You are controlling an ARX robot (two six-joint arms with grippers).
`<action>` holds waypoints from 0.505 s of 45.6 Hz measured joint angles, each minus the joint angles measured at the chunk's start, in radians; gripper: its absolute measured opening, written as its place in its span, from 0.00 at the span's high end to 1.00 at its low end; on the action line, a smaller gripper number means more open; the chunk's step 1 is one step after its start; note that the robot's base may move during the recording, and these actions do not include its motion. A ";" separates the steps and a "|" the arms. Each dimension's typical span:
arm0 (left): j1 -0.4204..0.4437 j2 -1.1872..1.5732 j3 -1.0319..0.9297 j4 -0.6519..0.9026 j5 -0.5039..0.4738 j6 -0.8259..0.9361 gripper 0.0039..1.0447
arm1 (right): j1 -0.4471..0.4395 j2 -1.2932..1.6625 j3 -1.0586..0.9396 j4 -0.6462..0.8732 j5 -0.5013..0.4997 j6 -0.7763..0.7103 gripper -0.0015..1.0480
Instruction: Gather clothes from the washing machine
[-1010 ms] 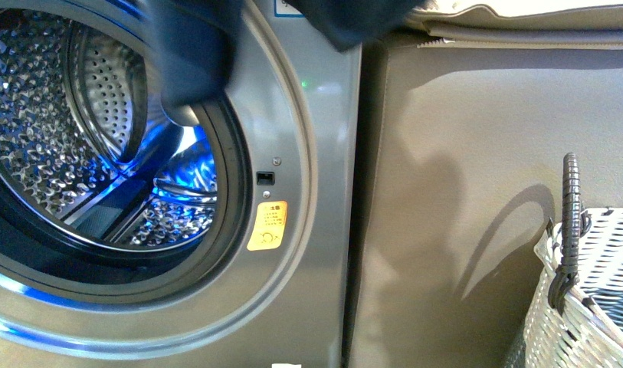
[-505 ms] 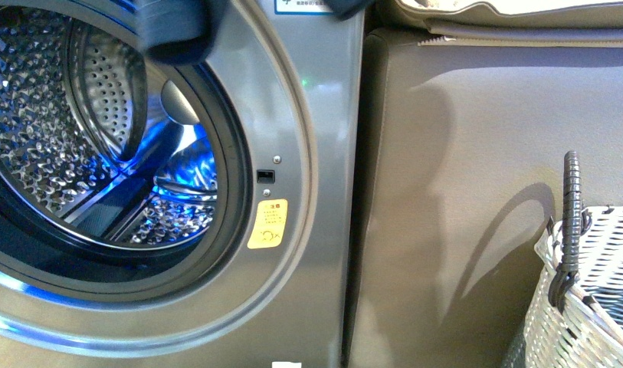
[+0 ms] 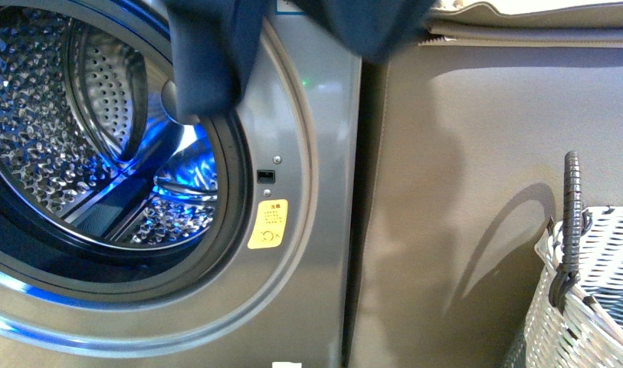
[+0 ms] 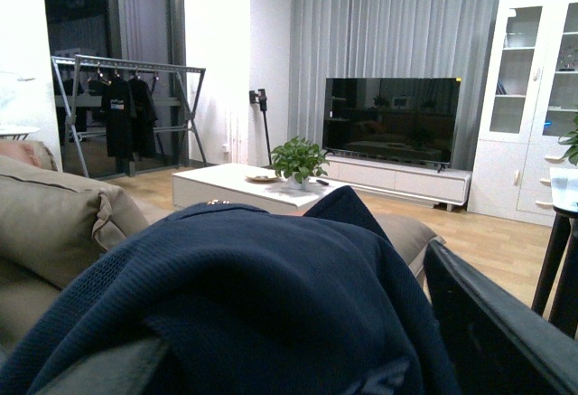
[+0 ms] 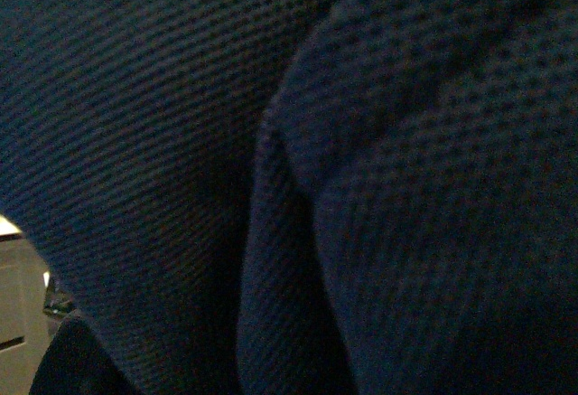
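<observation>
Two folds of dark navy clothes (image 3: 208, 61) hang down from the top edge of the front view. The longer one drapes over the upper right of the washing machine (image 3: 316, 153) port, across its black rim. The other crosses the top centre, above the seam between the machine and the brown ottoman (image 3: 477, 192).

The perforated steel drum (image 3: 55, 130) fills the left of the frame, lit blue, with no fabric showing inside. A yellow warning sticker (image 3: 267, 225) sits right of the port. A beige cushion (image 3: 522, 23) lies on the ottoman at the upper right, and a woven white basket (image 3: 591, 307) with a grey handle (image 3: 571, 222) stands at the lower right.

In the left wrist view the navy knit fills the lower half. It covers the left gripper (image 4: 501, 327), of which only blurred fingers show at the lower left and lower right, so I cannot tell how its jaws stand. Behind are a television (image 4: 391, 119), a potted plant (image 4: 298, 158) on a low white table (image 4: 226, 189), and a garment rack (image 4: 126, 106).

The right wrist view shows mostly navy mesh cloth, with a dark finger of the right gripper and a bit of background at the lower left.
</observation>
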 joint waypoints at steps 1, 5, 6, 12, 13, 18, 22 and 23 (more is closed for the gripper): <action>0.000 0.000 0.000 0.000 0.000 0.000 0.29 | -0.008 -0.011 -0.009 0.000 -0.001 0.001 0.91; 0.000 0.000 0.000 0.000 0.001 0.000 0.19 | -0.067 -0.089 -0.070 0.009 -0.013 0.028 0.91; 0.000 0.000 0.000 0.000 0.001 0.000 0.14 | -0.096 -0.122 -0.095 0.009 -0.025 0.039 0.91; 0.000 0.000 0.002 0.000 0.001 0.001 0.06 | -0.293 -0.272 -0.200 0.009 -0.114 0.125 0.92; 0.000 0.000 0.002 0.000 0.001 0.001 0.06 | -0.341 -0.296 -0.214 0.009 -0.139 0.148 0.92; 0.000 0.000 0.005 0.000 0.001 0.001 0.06 | -0.533 -0.365 -0.256 0.020 -0.236 0.235 0.92; 0.000 0.000 0.005 0.000 0.001 0.001 0.06 | -0.684 -0.395 -0.278 0.030 -0.314 0.301 0.92; 0.000 0.000 0.005 0.000 0.001 0.001 0.06 | -0.723 -0.400 -0.284 0.034 -0.333 0.317 0.92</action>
